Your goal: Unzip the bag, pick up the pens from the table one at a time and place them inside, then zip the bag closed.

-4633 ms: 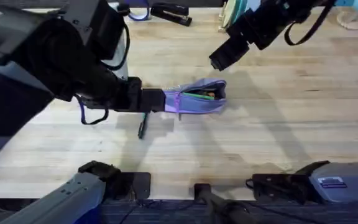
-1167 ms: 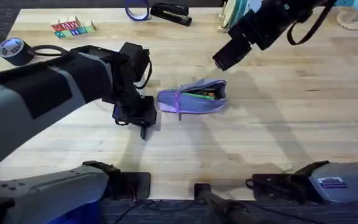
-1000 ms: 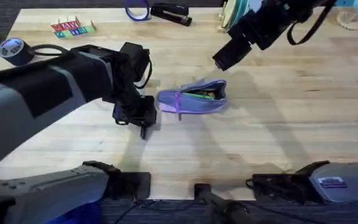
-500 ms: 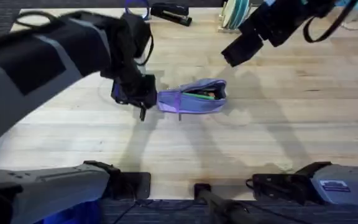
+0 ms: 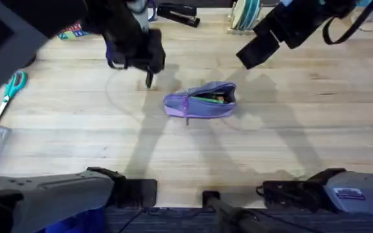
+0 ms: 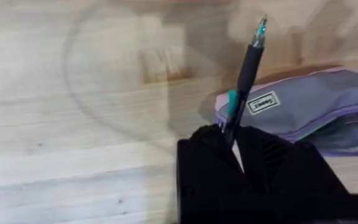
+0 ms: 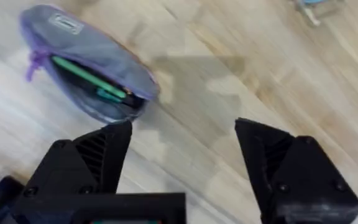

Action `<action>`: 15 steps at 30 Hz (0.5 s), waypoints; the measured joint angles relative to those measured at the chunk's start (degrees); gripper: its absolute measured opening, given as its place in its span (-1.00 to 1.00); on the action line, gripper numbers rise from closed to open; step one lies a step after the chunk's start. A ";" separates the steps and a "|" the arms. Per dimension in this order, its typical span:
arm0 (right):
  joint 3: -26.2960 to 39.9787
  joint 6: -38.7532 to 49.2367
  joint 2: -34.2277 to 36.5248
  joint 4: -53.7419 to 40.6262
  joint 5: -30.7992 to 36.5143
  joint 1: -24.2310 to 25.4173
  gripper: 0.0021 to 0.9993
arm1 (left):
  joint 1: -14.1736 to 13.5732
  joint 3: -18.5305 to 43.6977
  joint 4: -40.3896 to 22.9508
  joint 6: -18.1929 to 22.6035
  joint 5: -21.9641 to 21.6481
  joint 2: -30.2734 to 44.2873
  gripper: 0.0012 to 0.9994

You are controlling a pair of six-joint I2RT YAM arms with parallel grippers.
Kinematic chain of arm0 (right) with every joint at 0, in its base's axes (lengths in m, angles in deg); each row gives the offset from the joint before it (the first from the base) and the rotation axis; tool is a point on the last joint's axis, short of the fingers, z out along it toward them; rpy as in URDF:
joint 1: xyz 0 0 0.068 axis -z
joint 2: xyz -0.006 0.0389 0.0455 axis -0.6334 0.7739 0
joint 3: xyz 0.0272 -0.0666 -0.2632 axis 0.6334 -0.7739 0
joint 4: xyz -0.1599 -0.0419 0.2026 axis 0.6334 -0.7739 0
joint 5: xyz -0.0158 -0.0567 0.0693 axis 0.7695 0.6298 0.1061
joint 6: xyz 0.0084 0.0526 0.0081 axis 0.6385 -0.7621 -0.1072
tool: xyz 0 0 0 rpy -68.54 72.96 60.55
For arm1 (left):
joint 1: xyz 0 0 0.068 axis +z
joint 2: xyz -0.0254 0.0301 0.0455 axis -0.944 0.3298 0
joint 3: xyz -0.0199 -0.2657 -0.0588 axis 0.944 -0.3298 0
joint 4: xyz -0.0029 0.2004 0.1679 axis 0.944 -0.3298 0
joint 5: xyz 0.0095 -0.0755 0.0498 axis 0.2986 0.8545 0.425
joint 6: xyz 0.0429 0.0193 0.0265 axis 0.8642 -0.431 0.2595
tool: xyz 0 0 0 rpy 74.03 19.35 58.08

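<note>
Black pen (image 6: pixel 248 65) pinched in left gripper (image 6: pixel 234 144) up-left of open bag (image 5: pixel 199 102), green pen (image 7: pixel 89 79) inside; lower tip-first along slot; right gripper (image 7: pixel 182 158) spread, above-right.

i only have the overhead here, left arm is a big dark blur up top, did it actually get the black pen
Observer: Yes. In the left wrist view the left gripper is shut on the black pen, which sticks up past the fingers.
Operator: ok, is the bag open enough to drop it in
Observer: The right wrist view shows the bag unzipped, mouth gaping, with the green pen lying inside.
Operator: and the right gripper, holding anything
Observer: No. In its own wrist view the right gripper is open with bare table between the fingers.
</note>
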 joint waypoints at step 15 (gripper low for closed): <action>0.00 -1.88 -5.73 0.85 3.32 5.44 0.99 | -8.43 11.10 -4.58 6.98 1.27 0.02 -0.84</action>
